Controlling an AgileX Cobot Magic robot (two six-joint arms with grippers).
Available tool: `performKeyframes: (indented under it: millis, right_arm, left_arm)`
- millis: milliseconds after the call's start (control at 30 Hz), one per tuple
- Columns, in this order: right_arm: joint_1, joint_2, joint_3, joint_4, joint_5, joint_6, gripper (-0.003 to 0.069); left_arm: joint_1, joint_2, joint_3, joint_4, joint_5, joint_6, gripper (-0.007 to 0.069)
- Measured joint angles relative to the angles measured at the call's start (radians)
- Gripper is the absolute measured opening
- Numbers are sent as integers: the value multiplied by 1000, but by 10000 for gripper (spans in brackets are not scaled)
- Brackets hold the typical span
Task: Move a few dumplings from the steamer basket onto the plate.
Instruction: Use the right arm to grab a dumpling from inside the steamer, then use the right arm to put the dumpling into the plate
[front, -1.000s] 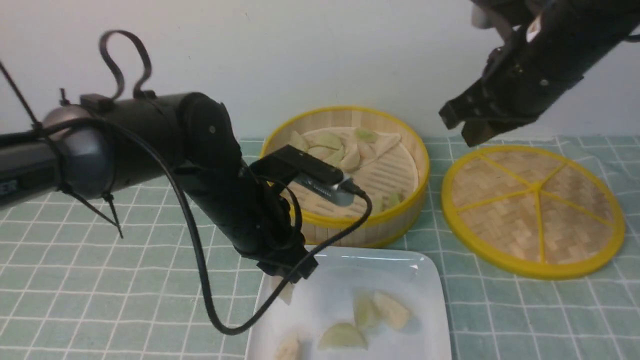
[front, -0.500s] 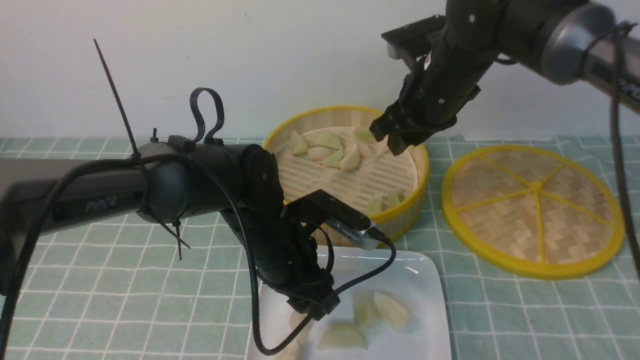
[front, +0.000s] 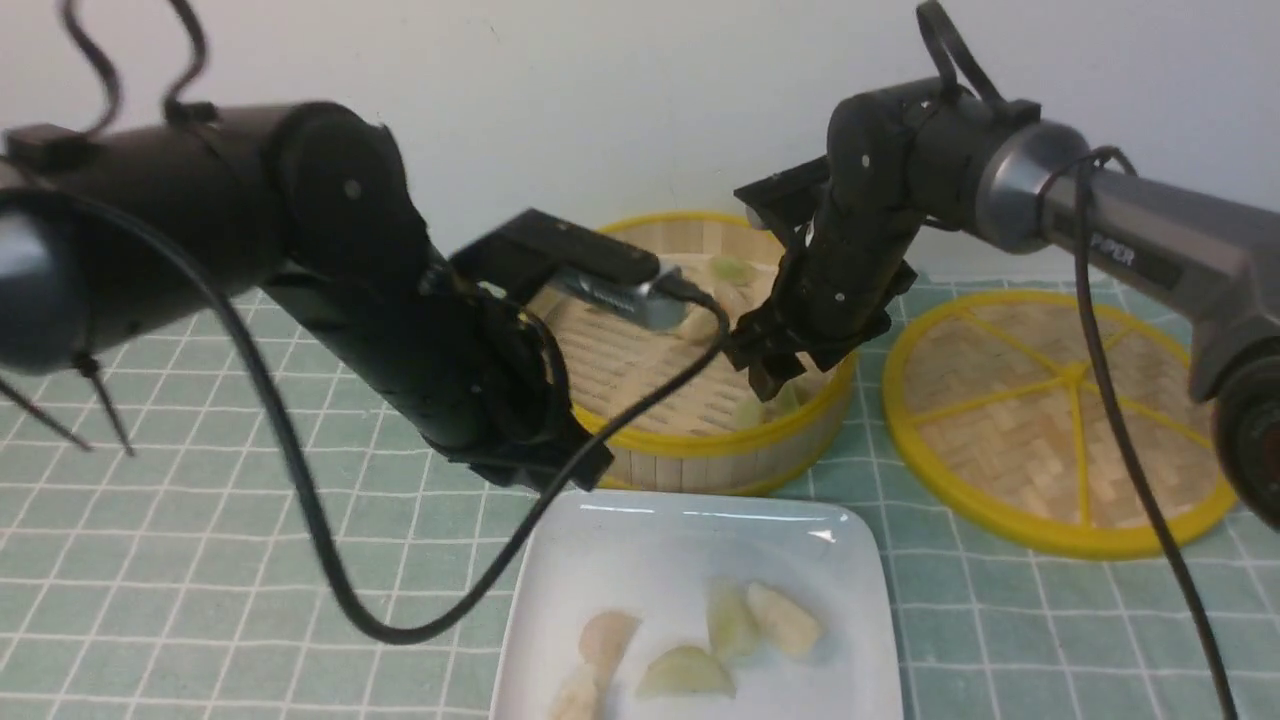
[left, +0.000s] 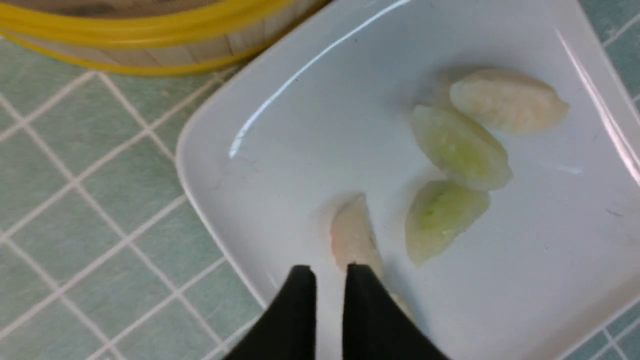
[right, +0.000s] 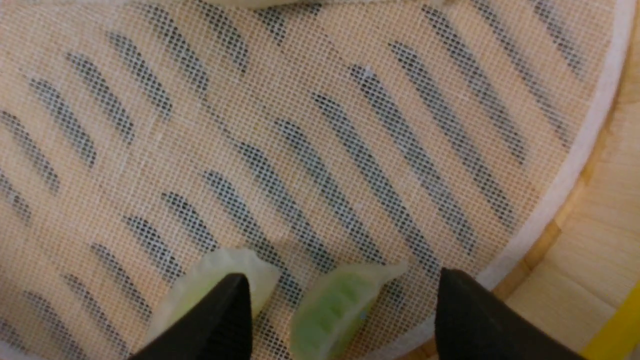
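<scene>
**Progress.** Five dumplings (front: 685, 672) lie on the plate (front: 680, 545), as far as the front view shows, all grouped in its near half. More sit in the steamer basket (front: 700, 445): a cluster by the far wall and two pale green ones close to the near-right wall. The task is judged well advanced. One further transfer appears to be in hand.

**Left gripper** (left: 327, 280). It hangs over the left part of the plate. The jaws are drawn almost together and hold nothing. A pinkish dumpling (left: 352, 235) lies just beyond the tips.

**Right gripper** (right: 341, 275). It is low inside the basket with the jaws spread wide, straddling one green dumpling (right: 340, 310). No grip is made yet. A second dumpling (right: 220, 280) lies against the other jaw and could be nudged when they close.

**Edges and room.**
- The outer jaw stands near the liner's edge and the basket wall, so there is little margin on that side.
- The basket's near rim is just beside the plate's far edge. Any carry must rise over that rim.
- The plate's far half is bare and offers landing room.
- The left arm's cable (front: 385, 635) loops past the plate's left corner and is a snag risk.
- The woven lid (front: 1065, 420) lies on the counter (front: 200, 560), apart from the route.
</scene>
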Motion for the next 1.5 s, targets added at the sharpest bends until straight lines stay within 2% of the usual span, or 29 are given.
performKeyframes:
  millis: [67,133,200,267,300,333,400,667,933,1133,1300,1500]
  right_arm:
    - [0,6,-3,-1,1,-1,428]
    - [0,8,-3,-1,13,-1,370]
    - [0,12,-5,-1,23,-1,283]
    - [0,16,-7,3,29,-1,167]
    - [0,16,-10,5,30,-1,147]
    - [1,16,-26,10,52,-1,66]
    - [1,20,-52,7,78,-1,23]
    - [1,10,-247,0,112,10,0]
    - [1,-122,-195,6,119,28,-1]
    - [9,-381,47,118,120,20,-1]
    - [114,-584,384,164,120,1,-1]
    - [253,-618,681,178,83,-1,-1]
  left_arm:
    - [7,-67,10,4,14,-2,3]
    - [8,-124,28,5,21,-3,-6]
    - [8,-182,56,5,24,-8,-6]
    - [8,-232,83,5,26,-15,-6]
    - [8,-241,86,5,26,-17,-6]
    - [8,-280,112,9,26,-26,-6]
    - [8,-307,132,17,25,-27,-6]
    - [8,-364,182,83,26,-79,-6]
    - [8,-366,182,128,59,-107,-6]
    - [8,-366,182,132,63,-118,-6]
    - [8,-366,182,124,66,-121,-6]
    - [8,-366,182,95,74,-120,-6]
